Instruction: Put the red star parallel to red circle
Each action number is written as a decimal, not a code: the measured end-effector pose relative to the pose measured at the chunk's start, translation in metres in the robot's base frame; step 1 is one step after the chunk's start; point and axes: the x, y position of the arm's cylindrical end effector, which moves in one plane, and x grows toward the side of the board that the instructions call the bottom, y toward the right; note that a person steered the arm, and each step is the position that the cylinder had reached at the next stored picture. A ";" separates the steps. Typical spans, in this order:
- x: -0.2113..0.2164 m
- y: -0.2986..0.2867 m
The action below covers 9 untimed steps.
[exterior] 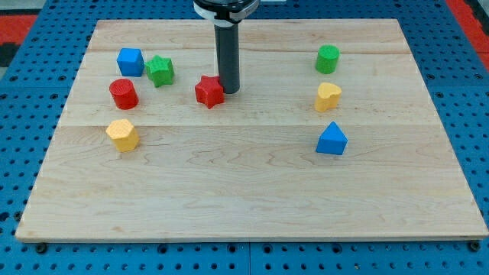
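My tip touching faceted red star, smooth red circle leftward

**One raised camera, looking down across the whole board**

There is a single view. It looks from above the near edge of the wooden board, tilted downward and facing the board's far edge, which lies at the view's top. The board narrows toward the top, showing the slant. It stands far enough back that all four corners fit, with blue pegboard visible around them. The rod enters from the view's top, its upper part cut off.
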 end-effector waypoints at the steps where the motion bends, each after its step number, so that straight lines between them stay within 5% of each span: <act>1: 0.016 0.011; 2: 0.051 0.029; 5: 0.004 -0.052; 7: 0.079 0.099; 9: 0.171 0.135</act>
